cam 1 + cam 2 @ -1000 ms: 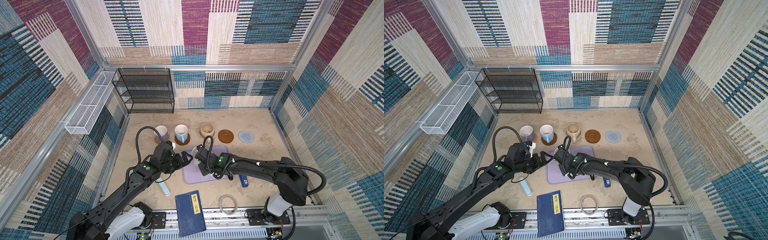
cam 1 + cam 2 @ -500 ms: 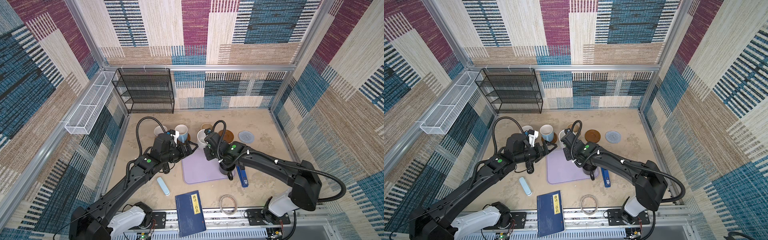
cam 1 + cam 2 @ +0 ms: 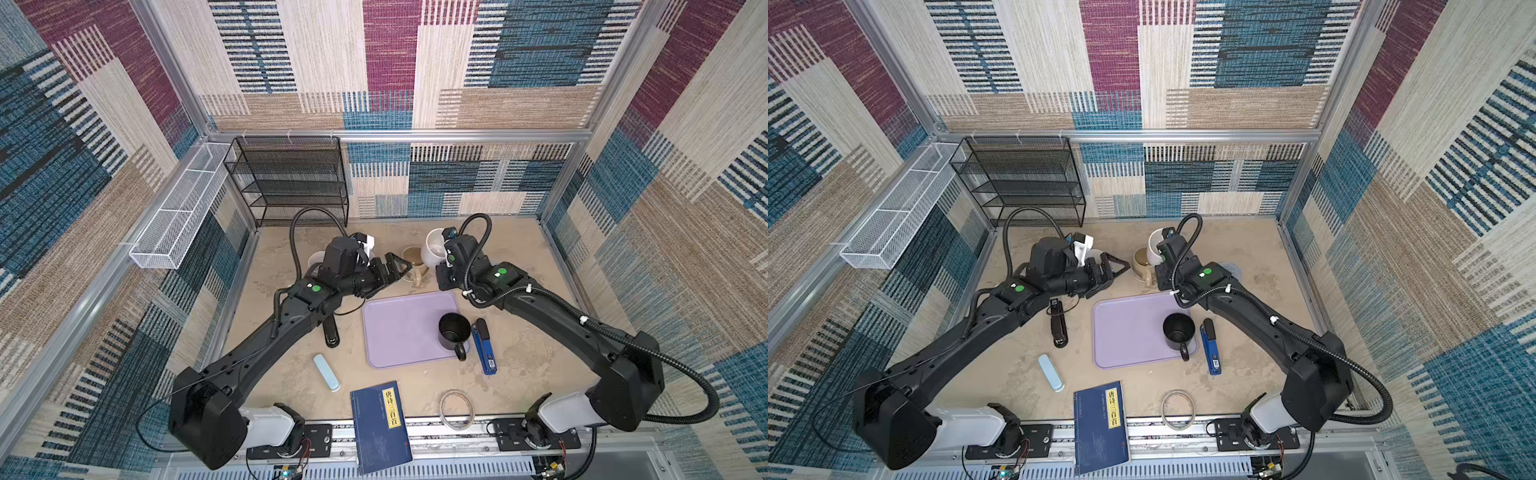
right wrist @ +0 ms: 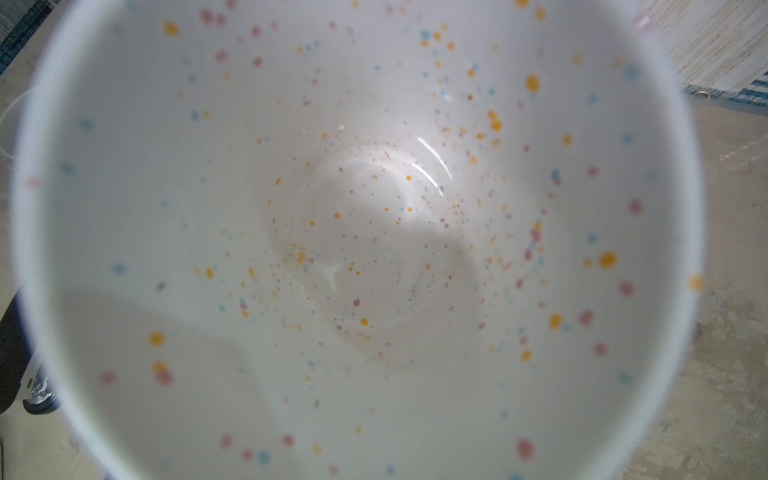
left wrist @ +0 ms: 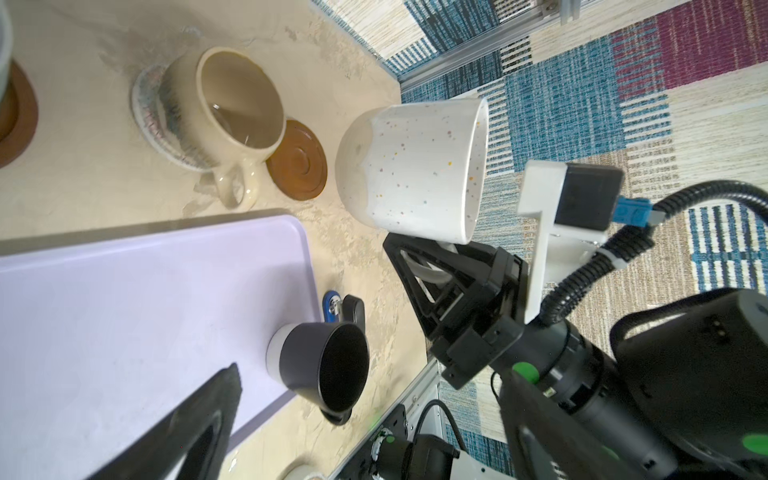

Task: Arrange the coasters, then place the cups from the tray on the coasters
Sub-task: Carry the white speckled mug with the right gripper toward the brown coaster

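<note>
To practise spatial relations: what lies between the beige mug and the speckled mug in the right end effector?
An empty dark brown coaster lies between the beige mug and the speckled mug, shown in the left wrist view.

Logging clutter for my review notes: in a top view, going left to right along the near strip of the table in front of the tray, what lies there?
In order: pale blue case → dark blue book → clear tape ring.
</note>
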Controlling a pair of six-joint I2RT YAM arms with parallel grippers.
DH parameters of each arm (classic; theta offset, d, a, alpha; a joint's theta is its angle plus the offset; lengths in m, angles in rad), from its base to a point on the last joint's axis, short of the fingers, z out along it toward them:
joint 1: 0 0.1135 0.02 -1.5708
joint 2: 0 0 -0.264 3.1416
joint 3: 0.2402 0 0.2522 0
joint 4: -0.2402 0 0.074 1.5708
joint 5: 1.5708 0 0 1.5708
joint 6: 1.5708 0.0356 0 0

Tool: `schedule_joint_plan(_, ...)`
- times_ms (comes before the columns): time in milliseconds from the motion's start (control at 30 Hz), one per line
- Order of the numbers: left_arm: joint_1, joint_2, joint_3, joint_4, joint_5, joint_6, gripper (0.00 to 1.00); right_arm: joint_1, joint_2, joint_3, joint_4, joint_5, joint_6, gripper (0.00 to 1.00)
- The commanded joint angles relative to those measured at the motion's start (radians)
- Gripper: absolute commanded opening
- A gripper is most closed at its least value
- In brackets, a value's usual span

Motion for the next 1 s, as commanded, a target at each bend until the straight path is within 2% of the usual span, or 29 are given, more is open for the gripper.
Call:
schedule_joint_plan(0, -0.010, 0.043, 0.039, 0.022, 0.018, 0.024, 0.99, -0.041, 0.002, 0.036, 0.070, -0.035, -0.034, 0.00)
schedule_joint_plan(367, -0.030, 0.250, 0.239, 0.043, 0.049, 0.020, 1.00, -0.213, 0.105, 0.036, 0.120, -0.130, -0.053, 0.00)
schedule_joint_plan(733, -0.040, 0.420, 0.347, 0.012, 0.038, 0.042, 1.00, -0.246, 0.225, 0.017, 0.144, -0.081, -0.047, 0.00)
schedule_joint_plan(967, -0.045, 0.508, 0.419, 0.017, 0.070, 0.024, 0.99, -0.260, 0.297, 0.041, 0.141, -0.074, -0.049, 0.00)
